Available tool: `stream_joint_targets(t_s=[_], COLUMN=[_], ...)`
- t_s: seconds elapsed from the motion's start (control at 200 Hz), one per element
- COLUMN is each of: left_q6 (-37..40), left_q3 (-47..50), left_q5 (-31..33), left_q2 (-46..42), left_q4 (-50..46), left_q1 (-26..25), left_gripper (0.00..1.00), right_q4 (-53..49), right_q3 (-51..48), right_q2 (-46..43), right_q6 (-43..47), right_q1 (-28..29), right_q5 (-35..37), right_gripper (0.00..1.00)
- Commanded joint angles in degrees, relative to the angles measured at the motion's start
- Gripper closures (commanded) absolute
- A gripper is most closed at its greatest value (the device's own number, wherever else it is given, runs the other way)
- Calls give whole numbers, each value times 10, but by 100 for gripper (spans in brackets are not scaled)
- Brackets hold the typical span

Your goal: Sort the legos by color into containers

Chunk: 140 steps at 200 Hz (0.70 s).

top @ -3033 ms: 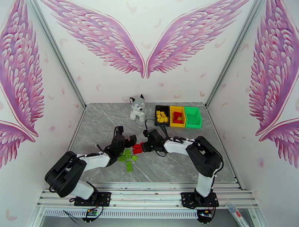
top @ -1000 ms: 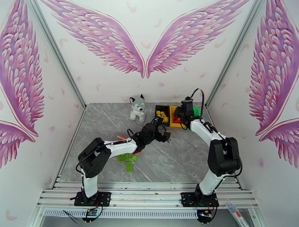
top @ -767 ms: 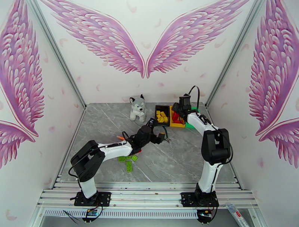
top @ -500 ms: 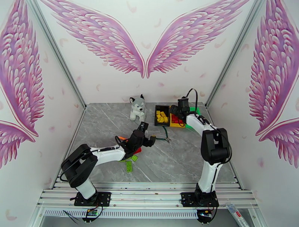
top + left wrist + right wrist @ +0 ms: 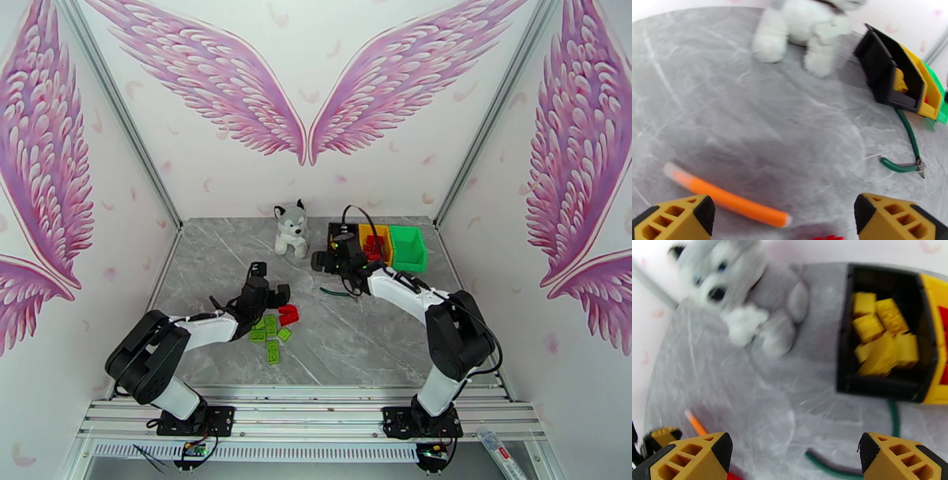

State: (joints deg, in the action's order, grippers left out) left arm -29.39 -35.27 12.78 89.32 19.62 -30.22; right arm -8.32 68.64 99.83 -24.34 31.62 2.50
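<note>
Two red legos (image 5: 288, 314) lie mid-table, with several lime green legos (image 5: 270, 325) just in front of them. My left gripper (image 5: 270, 297) hangs open and empty right behind the red ones; in the left wrist view its yellow fingertips (image 5: 675, 217) stand wide apart. The containers stand in a row at the back right: black bin (image 5: 335, 230) with yellow legos (image 5: 884, 346), yellow bin (image 5: 376, 254) with red legos (image 5: 374, 245), green bin (image 5: 407, 247). My right gripper (image 5: 322, 262) is open and empty, in front of the black bin (image 5: 845, 358).
A husky plush (image 5: 291, 229) sits left of the bins. Green-handled pliers (image 5: 336, 292) lie in front of the black bin. An orange stick (image 5: 726, 199) lies on the table just ahead of my left fingers. Walls close the table on three sides.
My right gripper opened over the yellow bin, then swung left and down in front of the black bin. My left arm pulled back from the table's middle to the red legos.
</note>
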Motion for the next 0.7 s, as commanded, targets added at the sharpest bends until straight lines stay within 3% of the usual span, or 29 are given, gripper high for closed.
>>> stream_joint_targets(t_s=[0.0,0.4,0.695], left_q6=[-25,-41,-50], left_q3=[21,76,107], left_q5=[-7,8,8], left_q2=[-38,-87,-113], left_q4=[13,22,27], left_q1=[13,32,33], left_gripper=[1,1,1], right_q4=[-8,-29,-57], right_q3=[-24,-43,-16], right_q2=[-2,40,94], right_q6=[10,-18,-35], right_q1=[41,184,221], right_q5=[7,0,37], right_gripper=[5,1,0])
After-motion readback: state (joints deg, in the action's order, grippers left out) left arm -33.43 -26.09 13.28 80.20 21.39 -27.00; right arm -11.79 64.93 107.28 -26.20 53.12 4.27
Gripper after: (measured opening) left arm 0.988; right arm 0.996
